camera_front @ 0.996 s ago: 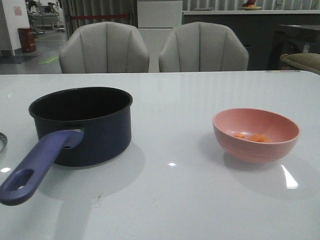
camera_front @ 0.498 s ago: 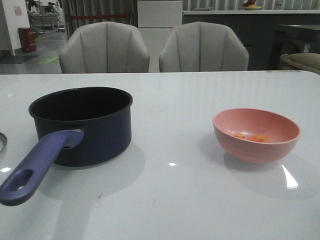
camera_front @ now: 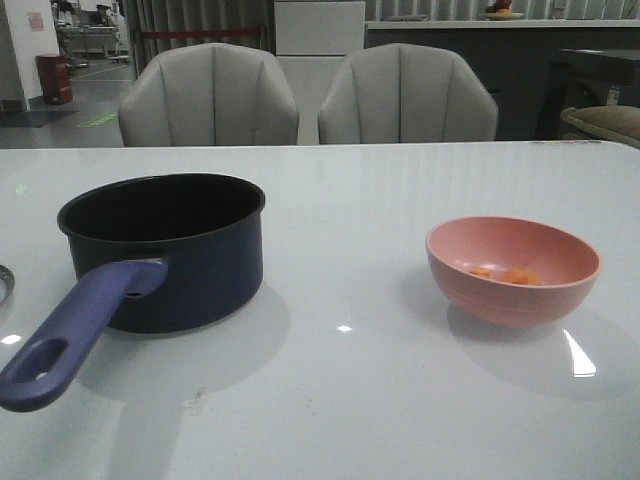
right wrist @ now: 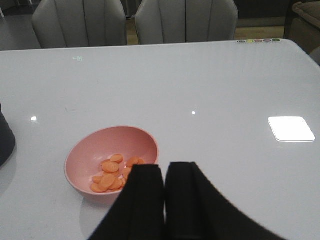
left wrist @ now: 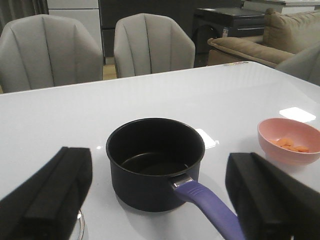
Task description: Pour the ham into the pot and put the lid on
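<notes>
The dark navy pot (camera_front: 165, 250) stands on the left of the white table, its purplish-blue handle (camera_front: 80, 325) pointing toward me. Small orange ham pieces (camera_front: 505, 274) lie in a pink bowl (camera_front: 512, 268) on the right. Only a sliver of the lid's metal rim (camera_front: 3, 282) shows at the far left edge. No gripper shows in the front view. In the left wrist view my left gripper (left wrist: 160, 167) is wide open and empty, in front of the pot (left wrist: 155, 165), near the lid rim (left wrist: 80, 227). My right gripper (right wrist: 165, 170) is shut and empty, just beside the bowl (right wrist: 95, 150) with the ham (right wrist: 111, 174).
Two grey chairs (camera_front: 300, 95) stand behind the table's far edge. A sofa (left wrist: 270, 35) is off to the right. The pot's side (right wrist: 5, 142) shows at the edge of the right wrist view. Bright light reflections lie on the glossy tabletop (right wrist: 291, 128).
</notes>
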Motion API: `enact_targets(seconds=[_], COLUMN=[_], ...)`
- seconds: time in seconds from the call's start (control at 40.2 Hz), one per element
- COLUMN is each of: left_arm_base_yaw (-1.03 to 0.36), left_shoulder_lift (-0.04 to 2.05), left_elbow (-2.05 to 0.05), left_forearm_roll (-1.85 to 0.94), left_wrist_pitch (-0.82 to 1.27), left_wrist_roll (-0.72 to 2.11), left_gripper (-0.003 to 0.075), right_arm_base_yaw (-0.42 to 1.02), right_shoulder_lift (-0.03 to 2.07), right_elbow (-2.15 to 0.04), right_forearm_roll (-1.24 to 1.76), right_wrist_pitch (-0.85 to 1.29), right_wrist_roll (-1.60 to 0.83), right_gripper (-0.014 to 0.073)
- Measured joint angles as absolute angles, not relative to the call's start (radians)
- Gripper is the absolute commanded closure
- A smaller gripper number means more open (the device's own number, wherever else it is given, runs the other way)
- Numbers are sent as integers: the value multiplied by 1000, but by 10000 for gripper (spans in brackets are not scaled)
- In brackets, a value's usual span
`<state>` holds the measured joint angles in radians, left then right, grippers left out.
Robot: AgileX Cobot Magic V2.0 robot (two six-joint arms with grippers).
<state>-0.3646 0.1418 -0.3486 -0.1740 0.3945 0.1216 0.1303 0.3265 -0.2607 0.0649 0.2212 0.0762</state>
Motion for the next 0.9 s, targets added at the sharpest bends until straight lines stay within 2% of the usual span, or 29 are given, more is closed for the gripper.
enact_targets(seconds=[0.075,0.149,0.672,0.897], left_arm_base_yaw=[-365,-365,-365,-365], left_shoulder_lift=[142,142,142,142], left_elbow=[-349,-349,-349,-349], left_forearm_roll=[-174,-174,-174,-174], left_wrist_pitch=[395,395,397,397], left_wrist_roll=[122,122,122,122], left_gripper=[138,138,137,138], right_arm_base_yaw=[130,130,130,137], right_shoulder_lift=[386,457,1219,1464], right_elbow=[-288,-326,-718,-864], right_forearm_roll=[65,65,79,110], right_wrist_pitch=[221,225,381,396], right_wrist_roll=[76,76,73,73], right_gripper=[197,153,151,151])
